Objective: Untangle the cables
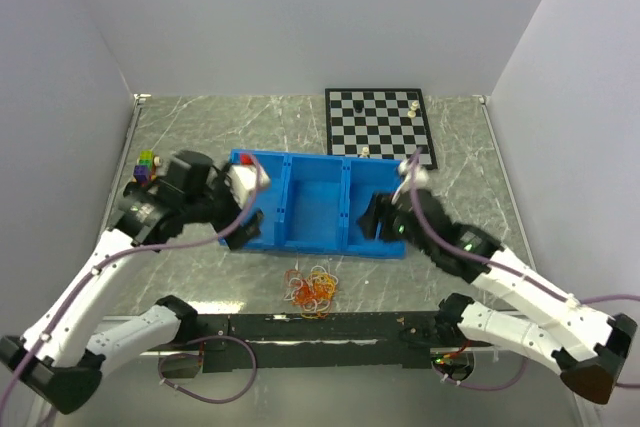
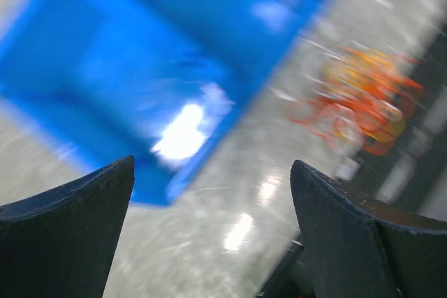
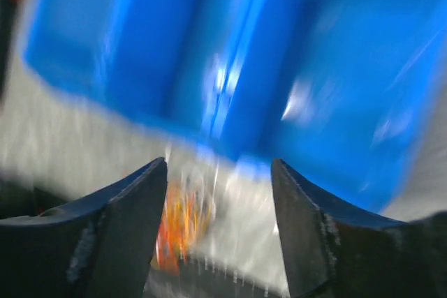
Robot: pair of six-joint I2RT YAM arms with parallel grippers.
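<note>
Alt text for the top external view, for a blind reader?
A tangle of orange, yellow and white cables lies at the near edge of the grey table, in front of a blue bin. The left gripper and right gripper hover open at the bin's ends; a chessboard lies behind.

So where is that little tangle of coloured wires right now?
In the top view the cables lie loose on the table, just in front of the blue bin, about midway along the table's near edge.
</note>
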